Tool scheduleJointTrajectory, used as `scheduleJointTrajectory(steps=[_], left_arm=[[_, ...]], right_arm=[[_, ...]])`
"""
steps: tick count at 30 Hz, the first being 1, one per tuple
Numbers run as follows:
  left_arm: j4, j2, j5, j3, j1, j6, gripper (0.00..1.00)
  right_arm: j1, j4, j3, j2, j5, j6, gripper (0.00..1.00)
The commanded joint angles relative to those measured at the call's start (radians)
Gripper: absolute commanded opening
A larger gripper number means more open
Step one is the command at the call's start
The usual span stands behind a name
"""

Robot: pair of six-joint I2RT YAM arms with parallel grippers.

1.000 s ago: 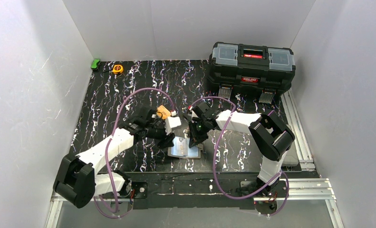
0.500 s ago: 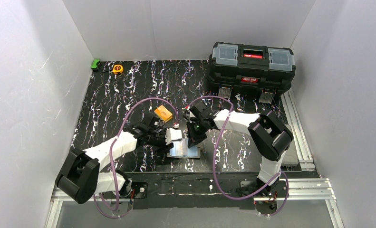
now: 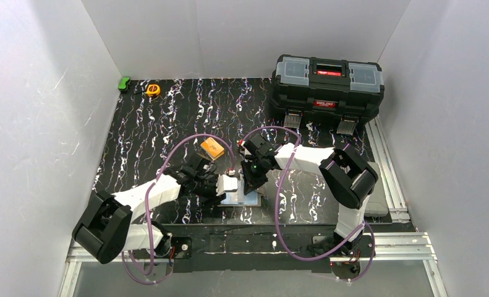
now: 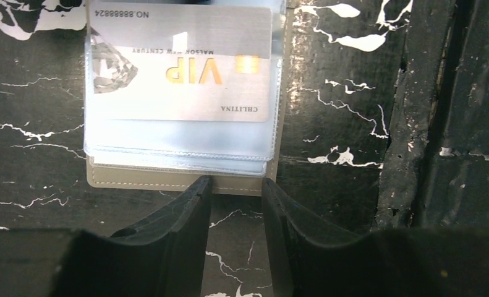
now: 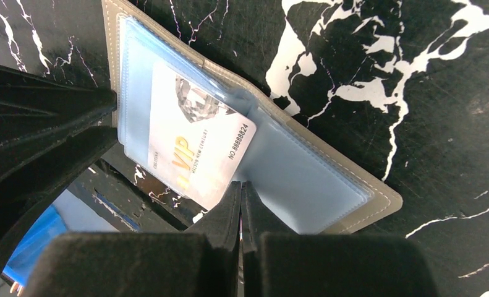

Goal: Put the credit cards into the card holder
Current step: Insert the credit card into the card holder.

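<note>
Near desk (image 3: pixel 167 117) edge, centre: the card holder (image 4: pixel 167 179) lies open and flat, clear pockets facing up. One credit card (image 4: pixel 180 74), silver with gold "VIP" print, lies on the pockets. Whether it sits inside a sleeve cannot be told.

Left claw (image 4: pixel 235 189): jaws a narrow gap apart, tips at the holder's taupe border, desk surface visible between them, nothing gripped.

Right claw (image 5: pixel 241 195): jaws pressed together, tips down at the card's edge on the clear pocket.

Further back, left of centre: a small orange block (image 3: pixel 212 148), apart from both arms.

Far right: a black toolbox (image 3: pixel 328 83), lid closed.

Far left corner: a yellow tape measure (image 3: pixel 153 90) near a small green object (image 3: pixel 125 83).
</note>
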Motion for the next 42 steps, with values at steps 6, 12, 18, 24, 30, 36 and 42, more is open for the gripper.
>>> scheduleJointTrajectory(steps=[6, 12, 18, 24, 30, 36, 42], left_arm=[[-0.044, -0.017, -0.038, -0.018, -0.049, 0.009, 0.32], [-0.078, -0.069, -0.077, -0.047, -0.052, -0.021, 0.27], [-0.059, -0.087, -0.088, -0.082, -0.058, -0.021, 0.26], [-0.033, -0.049, -0.094, -0.090, -0.061, -0.007, 0.26], [-0.013, -0.074, -0.093, -0.111, -0.065, -0.015, 0.26], [-0.001, -0.086, -0.095, -0.127, -0.066, -0.030, 0.26], [0.011, -0.085, -0.095, -0.128, -0.068, -0.032, 0.27]], right_arm=[[0.016, -0.012, 0.037, 0.018, 0.017, -0.013, 0.01], [0.035, -0.025, 0.063, 0.027, 0.030, -0.022, 0.01], [0.046, -0.030, 0.090, 0.042, 0.028, -0.024, 0.01], [0.055, -0.040, 0.127, 0.065, 0.017, -0.031, 0.01], [0.058, -0.038, 0.143, 0.090, -0.008, -0.032, 0.01], [0.068, -0.032, 0.160, 0.101, -0.035, -0.042, 0.01], [0.073, -0.031, 0.189, 0.103, -0.052, -0.046, 0.01]])
